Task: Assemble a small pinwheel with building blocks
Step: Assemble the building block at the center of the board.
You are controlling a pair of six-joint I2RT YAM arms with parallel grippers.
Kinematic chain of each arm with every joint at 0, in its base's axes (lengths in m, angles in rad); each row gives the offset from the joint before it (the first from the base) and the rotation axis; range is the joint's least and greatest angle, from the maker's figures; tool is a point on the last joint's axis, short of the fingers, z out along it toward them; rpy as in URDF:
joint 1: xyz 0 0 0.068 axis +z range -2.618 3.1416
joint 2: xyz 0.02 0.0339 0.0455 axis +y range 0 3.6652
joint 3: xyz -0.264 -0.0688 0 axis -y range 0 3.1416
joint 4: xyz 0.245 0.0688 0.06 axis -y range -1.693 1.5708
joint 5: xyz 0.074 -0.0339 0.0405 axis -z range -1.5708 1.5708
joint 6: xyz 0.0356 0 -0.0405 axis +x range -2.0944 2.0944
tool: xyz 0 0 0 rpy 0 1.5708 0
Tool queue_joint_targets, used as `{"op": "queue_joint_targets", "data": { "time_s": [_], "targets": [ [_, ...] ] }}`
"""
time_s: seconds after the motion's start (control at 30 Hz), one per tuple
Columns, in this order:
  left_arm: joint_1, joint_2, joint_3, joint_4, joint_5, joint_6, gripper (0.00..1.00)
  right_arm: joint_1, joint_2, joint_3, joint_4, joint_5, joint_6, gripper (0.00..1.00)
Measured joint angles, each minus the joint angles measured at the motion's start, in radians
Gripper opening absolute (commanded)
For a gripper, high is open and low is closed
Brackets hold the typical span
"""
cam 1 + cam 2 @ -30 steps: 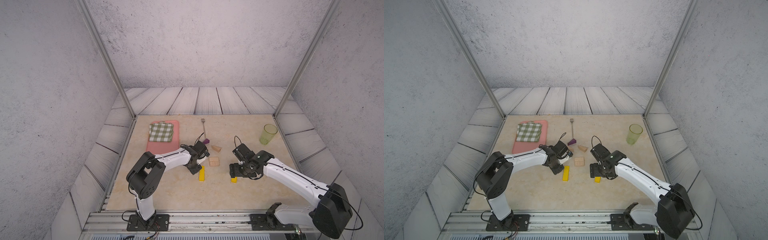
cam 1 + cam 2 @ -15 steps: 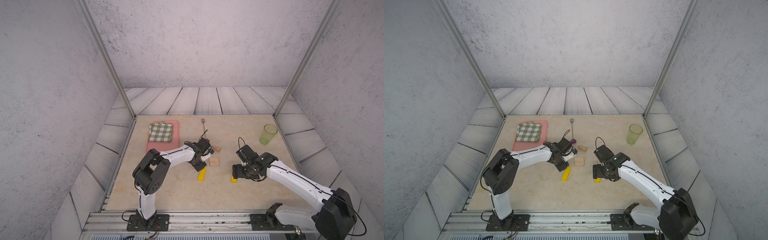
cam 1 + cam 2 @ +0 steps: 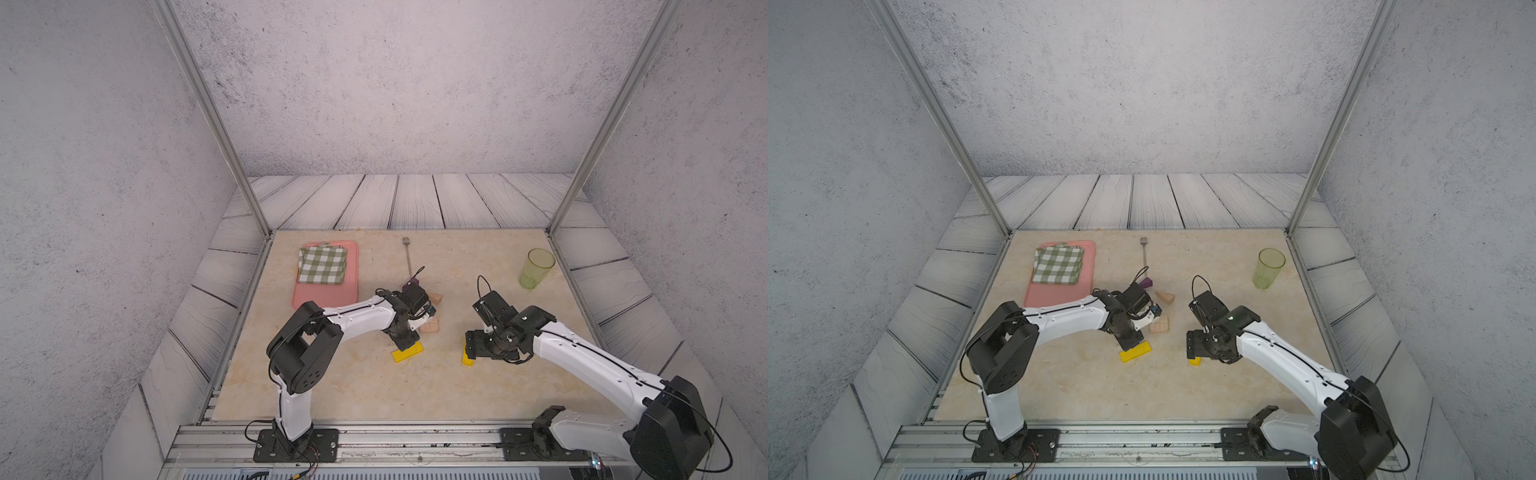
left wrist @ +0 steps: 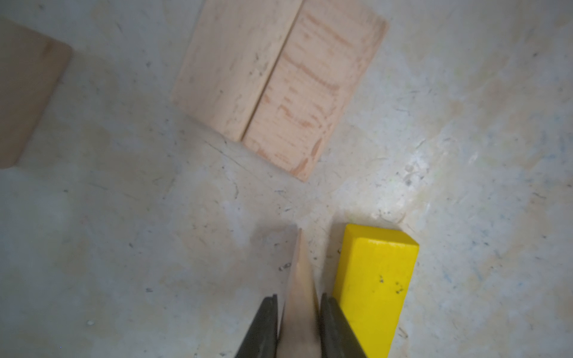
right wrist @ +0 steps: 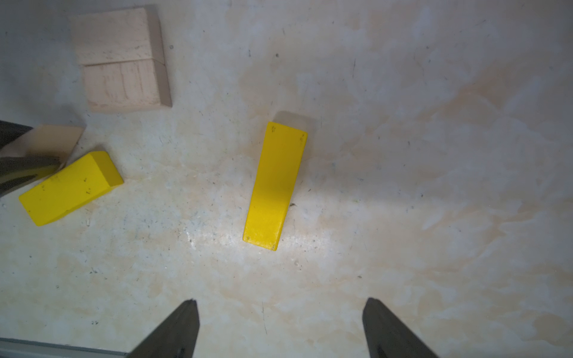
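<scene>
The building blocks lie loose on the tabletop, and the pinwheel is not yet built. My left gripper (image 4: 298, 302) is shut on a pale-wood wedge (image 4: 299, 279), low over the table beside a slanted yellow bar (image 3: 408, 351). Just beyond it, two pale-wood rectangles (image 3: 1159, 324) lie side by side. A purple wedge (image 3: 1147, 283) and another wood wedge (image 3: 1165, 297) lie farther back. My right gripper (image 5: 280, 305) is open and empty, just short of the second yellow bar (image 5: 276, 186), which the arm partly hides in both top views.
A metal fork (image 3: 408, 257) lies behind the blocks. A pink tray (image 3: 328, 291) with a folded green-checked cloth (image 3: 323, 265) sits at the back left. A green cup (image 3: 536, 268) stands at the back right. Metal frame posts rise at the back corners.
The yellow bar by my left gripper has swung from lengthwise to slanted as that gripper shifted to the right with the wedge. The right arm drew back slightly to the right.
</scene>
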Motion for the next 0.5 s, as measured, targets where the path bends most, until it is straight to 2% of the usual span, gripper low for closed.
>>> {"op": "queue_joint_targets", "data": {
  "time_s": [0.27, 0.5],
  "targets": [
    [0.0, 0.0, -0.001, 0.002, -0.025, -0.021, 0.14, -0.001, -0.021, -0.009, 0.0, 0.0, 0.003, 0.87],
    [0.0, -0.006, -0.01, 0.013, -0.018, -0.015, 0.14, -0.008, -0.023, -0.01, 0.0, 0.0, 0.003, 0.87]
  ]
}}
